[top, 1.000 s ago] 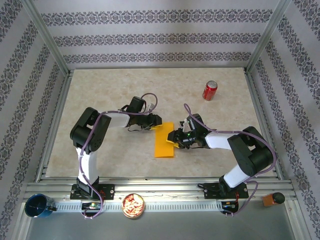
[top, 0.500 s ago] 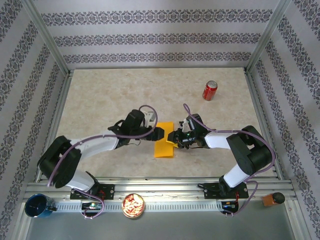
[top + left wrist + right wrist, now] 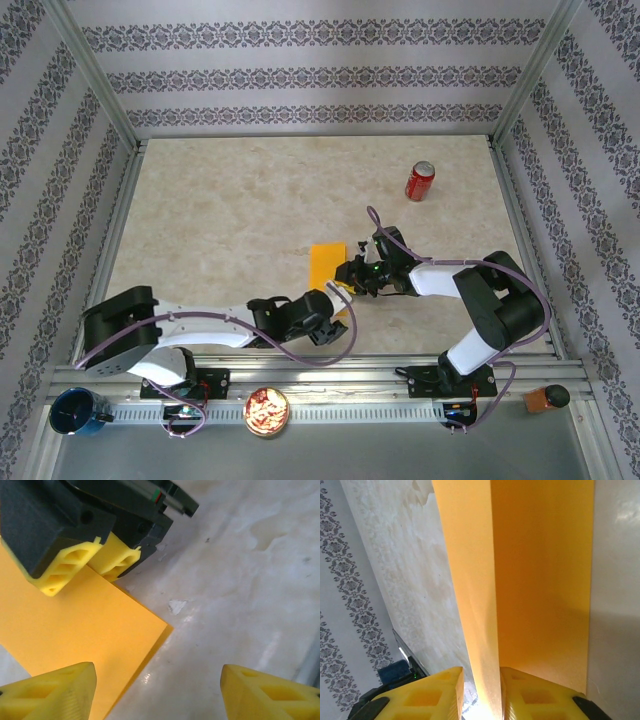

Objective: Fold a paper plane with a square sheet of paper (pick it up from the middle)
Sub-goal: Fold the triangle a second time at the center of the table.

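Observation:
The square sheet of paper (image 3: 322, 268) is orange-yellow and folded into a narrow upright rectangle at the table's middle. My right gripper (image 3: 347, 277) is at its right edge. In the right wrist view a raised layer of the paper (image 3: 470, 580) runs up between the two yellow fingers, and the right gripper (image 3: 481, 672) is still part open around it. My left gripper (image 3: 333, 312) lies low by the sheet's near corner. In the left wrist view the left gripper (image 3: 160, 692) is open over bare table, with the paper's corner (image 3: 90, 625) by its left finger and the right gripper's fingers (image 3: 80, 565) beyond.
A red soda can (image 3: 420, 181) stands at the back right. On the near rail are a blue cup (image 3: 75, 411), a bowl of snacks (image 3: 267, 411) and an orange object (image 3: 545, 398). Aluminium posts and patterned walls ring the table.
The left arm has swung from the sheet's far left side down to its near corner and stretched low, its jaws opening. The right gripper has closed further on the paper's edge.

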`<state>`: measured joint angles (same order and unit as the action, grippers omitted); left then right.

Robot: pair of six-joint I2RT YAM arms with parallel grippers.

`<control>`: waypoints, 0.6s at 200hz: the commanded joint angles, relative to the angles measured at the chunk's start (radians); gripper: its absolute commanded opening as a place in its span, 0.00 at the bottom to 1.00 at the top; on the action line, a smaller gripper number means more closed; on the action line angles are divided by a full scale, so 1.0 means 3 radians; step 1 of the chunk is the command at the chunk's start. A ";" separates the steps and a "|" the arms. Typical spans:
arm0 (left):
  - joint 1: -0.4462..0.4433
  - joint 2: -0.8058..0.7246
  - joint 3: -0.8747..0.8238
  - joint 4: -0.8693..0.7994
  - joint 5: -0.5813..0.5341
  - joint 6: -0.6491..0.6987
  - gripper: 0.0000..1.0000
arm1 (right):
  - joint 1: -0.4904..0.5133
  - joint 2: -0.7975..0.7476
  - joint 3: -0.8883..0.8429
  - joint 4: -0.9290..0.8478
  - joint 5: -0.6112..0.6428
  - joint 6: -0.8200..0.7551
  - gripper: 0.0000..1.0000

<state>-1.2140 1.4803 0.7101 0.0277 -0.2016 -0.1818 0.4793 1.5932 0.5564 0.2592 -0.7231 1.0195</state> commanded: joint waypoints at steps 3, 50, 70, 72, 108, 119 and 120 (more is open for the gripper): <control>-0.0096 0.0171 0.0202 -0.0167 -0.0594 0.0280 0.69 | -0.0029 -0.0010 0.0063 0.0014 -0.0014 0.0023 0.27; -0.0196 0.0513 0.0387 -0.0234 -0.0722 0.0347 0.71 | -0.0029 -0.0024 0.0067 0.0004 -0.0018 0.0035 0.28; -0.0222 0.0621 0.0461 -0.0336 -0.0767 0.0380 0.71 | -0.0028 -0.0038 0.0068 0.0000 -0.0024 0.0033 0.28; -0.0226 0.0629 0.0468 -0.0336 -0.0772 0.0387 0.71 | -0.0028 -0.0039 0.0068 -0.0004 -0.0024 0.0034 0.28; -0.0248 0.0758 0.0577 -0.0459 -0.0957 0.0411 0.71 | -0.0028 -0.0069 0.0069 -0.0029 -0.0003 0.0036 0.28; -0.0248 0.0781 0.0612 -0.0498 -0.1000 0.0423 0.70 | -0.0029 -0.0065 0.0068 -0.0036 -0.0003 0.0029 0.28; -0.0246 0.0784 0.0615 -0.0502 -0.1005 0.0422 0.69 | -0.0028 -0.0065 0.0068 -0.0036 -0.0003 0.0031 0.28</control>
<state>-1.2755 1.6993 0.8551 -0.0547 -0.4347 -0.0818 0.4793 1.5921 0.5564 0.2581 -0.7231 1.0233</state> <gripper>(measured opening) 0.705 0.280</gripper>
